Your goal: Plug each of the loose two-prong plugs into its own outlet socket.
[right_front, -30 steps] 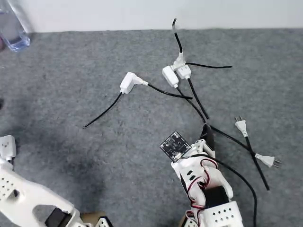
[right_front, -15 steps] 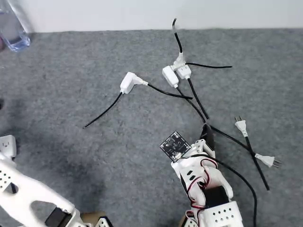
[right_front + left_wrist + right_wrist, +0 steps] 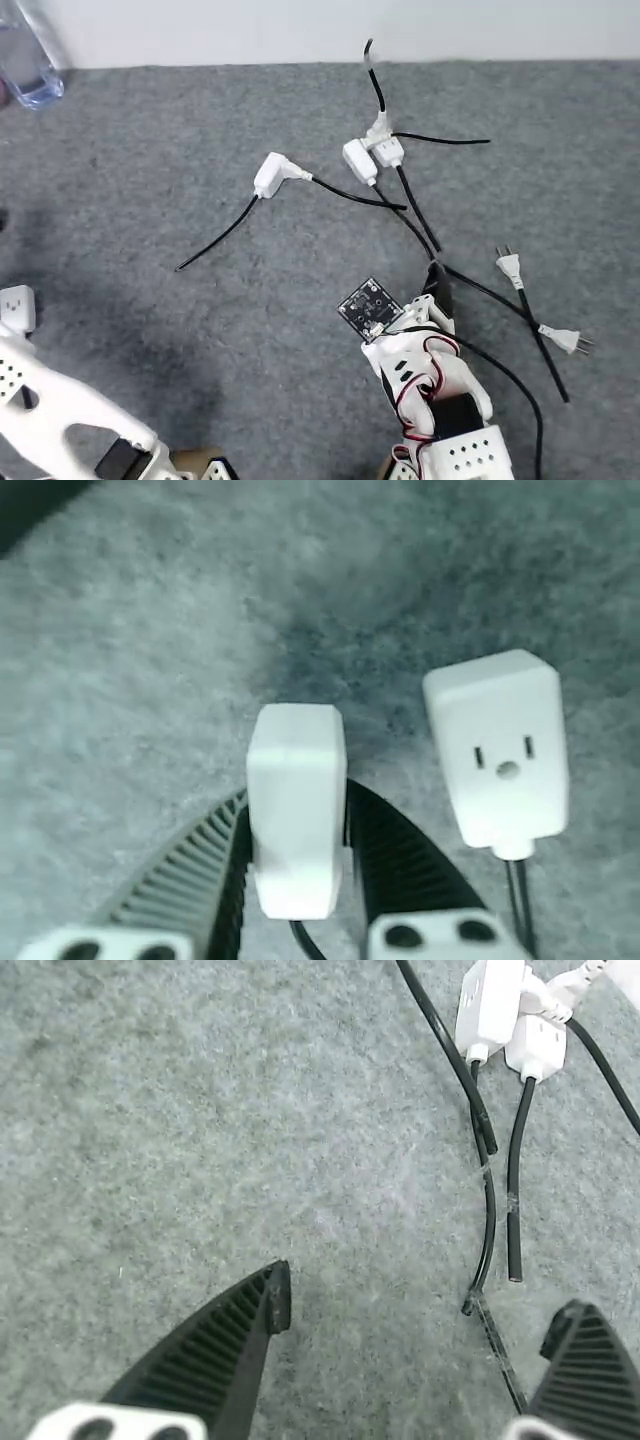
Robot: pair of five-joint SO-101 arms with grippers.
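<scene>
Left end effector (image 3: 298,825): pinched on the sides of a white socket (image 3: 295,750), held low over the table (image 3: 150,150); a second socket (image 3: 500,750) lies just beside it, slots showing
Right end effector (image 3: 427,1298): spread wide and empty, low over the table, with a black cord (image 3: 488,1210) running between its fingers
Plugs: one plug (image 3: 510,264) and another plug (image 3: 567,341) lie loose on the table beside the right arm, well apart from the held socket at the far left edge
Risk of distance: plug and held socket are far apart, so a plug carried across could be pulled back by its cord, or the meeting point could be missed
Risk of twist: the socket is clamped on smooth broad faces and could be rotated or pushed out once a plug is pressed in
Risk of snag: the cords cross one another, so the other plug could be dragged along when one is lifted
Risk of misalignment: if a plug is picked up askew, the slots could be missed by the prongs
</scene>
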